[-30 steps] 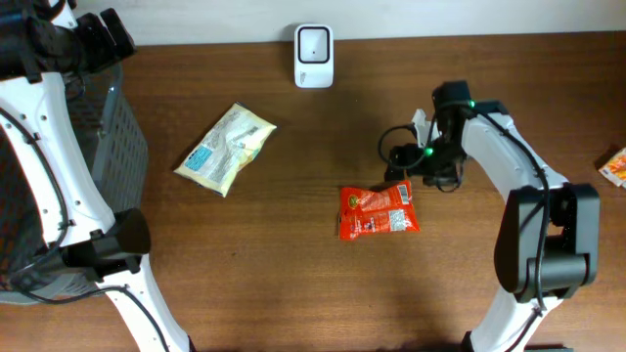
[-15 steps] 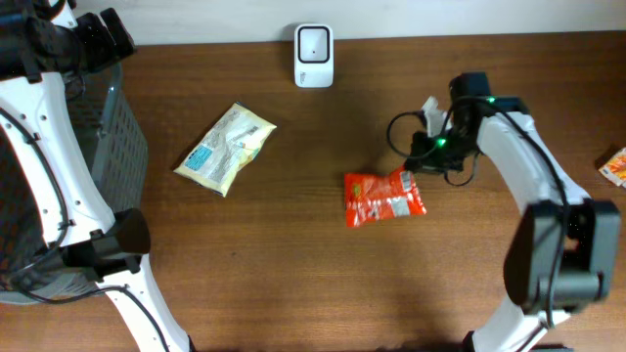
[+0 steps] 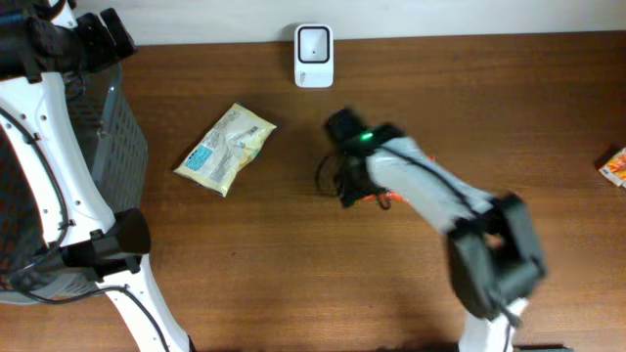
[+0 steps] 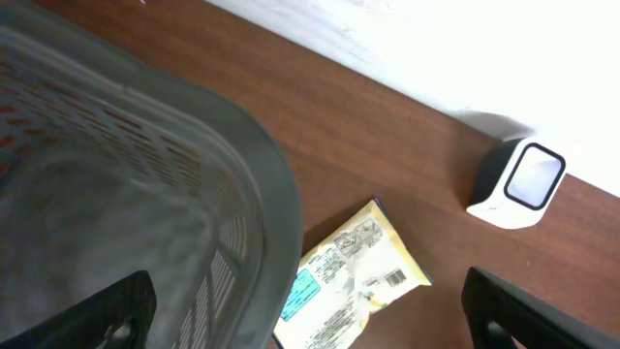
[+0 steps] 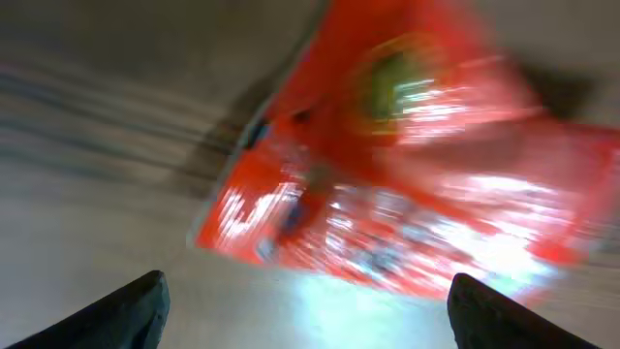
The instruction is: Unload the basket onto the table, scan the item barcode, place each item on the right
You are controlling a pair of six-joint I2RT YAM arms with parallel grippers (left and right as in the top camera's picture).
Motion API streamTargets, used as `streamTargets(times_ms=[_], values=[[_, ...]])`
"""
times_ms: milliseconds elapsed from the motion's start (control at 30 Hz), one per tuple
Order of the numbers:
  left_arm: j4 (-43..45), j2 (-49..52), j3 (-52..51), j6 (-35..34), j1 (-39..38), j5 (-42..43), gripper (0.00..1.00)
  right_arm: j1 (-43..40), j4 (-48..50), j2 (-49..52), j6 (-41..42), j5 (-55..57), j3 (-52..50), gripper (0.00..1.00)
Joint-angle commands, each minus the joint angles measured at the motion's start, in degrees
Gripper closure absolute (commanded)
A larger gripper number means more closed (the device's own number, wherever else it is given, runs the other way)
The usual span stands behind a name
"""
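The bench (image 3: 489, 117) carries everything. A grey mesh basket (image 3: 110, 147) overhangs its left edge, and the left pincer (image 4: 325, 312) hangs above the basket rim, released, fingers spread wide, holding nothing.

The right arm (image 3: 421, 181) reaches across the middle of the bench and hides most of the red snack packet (image 3: 383, 198), the item to scan. That packet lies near the bench centre, well apart from the scanner. The right wrist view is smeared, but the right pincer (image 5: 308, 315) shows both fingers wide apart at the frame's lower corners. The packet sits beyond them, not between them, so I judge it released and not grasping.

A yellow packet (image 3: 225, 147) lies left of centre, untouched. The white scanner (image 3: 313, 42) stands at the far edge, its window facing the bench.

Risks from here:
- Closing on slick, puffy foil at speed could shove the packet away instead of catching it.
- A pinch on one corner could let it swing or drop.
- I cannot tell where the barcode sits, so it may reach the scanner facing away or creased.
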Motion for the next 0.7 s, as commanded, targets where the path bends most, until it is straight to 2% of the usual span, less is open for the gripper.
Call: streamTargets(times_ms=[0,100,133,333,400,433,533,567,667], values=[[0.04,-0.24,0.33,0.7,0.2,0.59,0.01,3.69,-0.17,6.36,2.08,14.14,-0.5,0.09],[0.04,-0.24,0.33,0.68,0.2,0.59,0.01,4.42,1.09,8.13,2.08,18.75,-0.52,0.12],[0.04,-0.24,0.33,0.68,0.2,0.59,0.01,3.72,2.84,8.13,2.03,19.37,-0.66,0.21],[0.04,-0.24,0.33,0.68,0.2,0.59,0.01,-3.02,9.38,8.13,1.95,14.36,-2.82,0.36],[0.04,-0.24,0.33,0.68,0.2,0.59,0.01,-4.74,10.84,8.13,1.86,14.1,-2.93,0.88],[0.04,-0.24,0.33,0.68,0.2,0.59,0.01,-5.6,11.08,8.13,2.08,13.33,-2.91,0.96],[0.04,-0.24,0.33,0.68,0.2,0.57,0.01,-5.55,5.49,3.67,5.53,13.42,3.17,0.96],[0.04,-0.24,0.33,0.7,0.2,0.59,0.01,-5.55,1.73,-0.15,5.68,10.12,8.61,0.96],[0.04,-0.24,0.33,0.68,0.2,0.59,0.01,-5.57,-2.4,-7.78,5.66,0.61,16.55,0.96]])
